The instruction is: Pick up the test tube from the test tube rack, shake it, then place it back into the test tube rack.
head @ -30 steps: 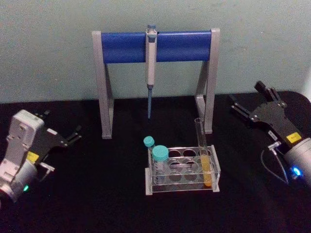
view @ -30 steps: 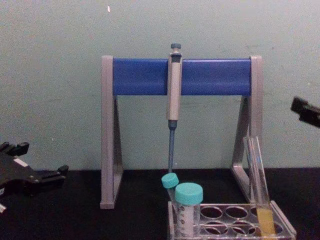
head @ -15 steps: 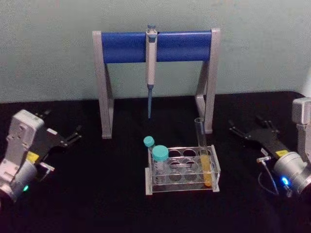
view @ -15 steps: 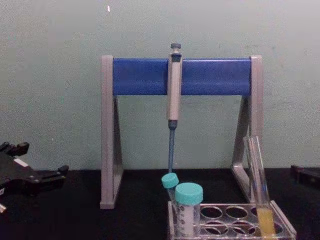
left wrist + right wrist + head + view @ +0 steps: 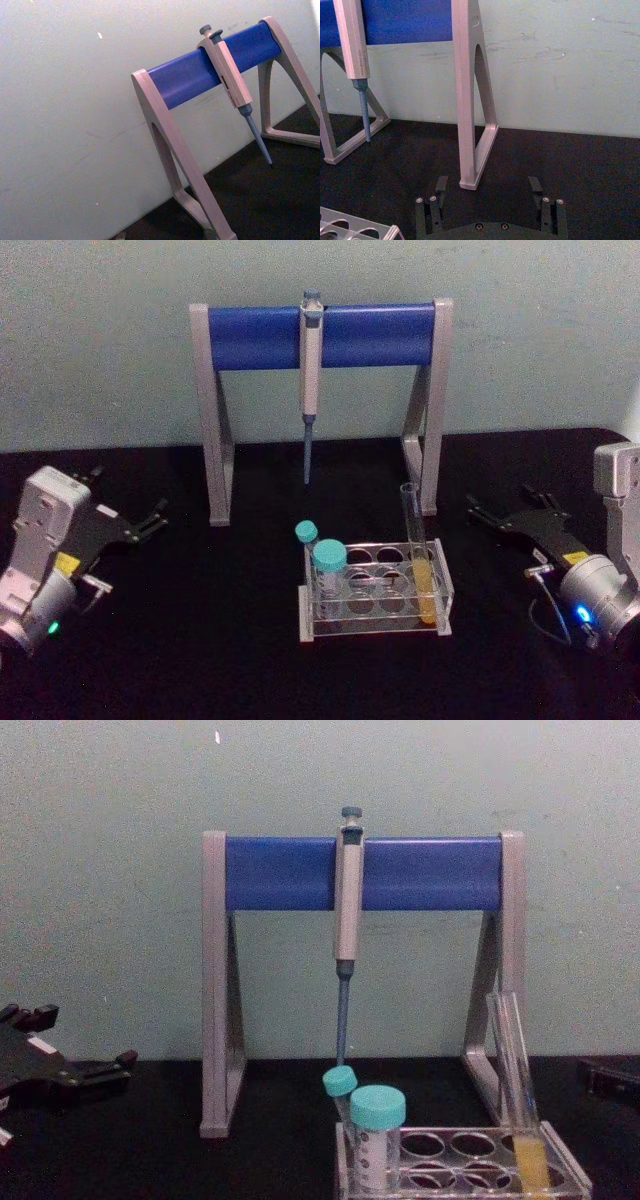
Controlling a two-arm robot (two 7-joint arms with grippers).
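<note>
The test tube (image 5: 418, 545) stands upright in the right end of the clear test tube rack (image 5: 372, 592), yellow-orange liquid in its lower part. From the chest, the test tube (image 5: 512, 1065) rises well above the test tube rack (image 5: 455, 1167). My right gripper (image 5: 503, 508) hovers low to the right of the rack, open and empty, pointing toward it. The right wrist view shows its fingers spread wide (image 5: 488, 189), with a rack corner (image 5: 357, 230) off to one side. My left gripper (image 5: 125, 497) is parked open at the far left, also visible from the chest (image 5: 70, 1045).
A grey-and-blue pipette stand (image 5: 320, 335) with a hanging pipette (image 5: 310, 360) stands behind the rack, its right leg (image 5: 467, 100) just ahead of the right gripper. Two teal-capped tubes (image 5: 329, 558) fill the rack's left end. A pale wall closes the back of the black table.
My right gripper has come down from a raised pose, turned at the wrist, and shifted slightly left toward the rack. The left arm, tube and rack have not moved.
</note>
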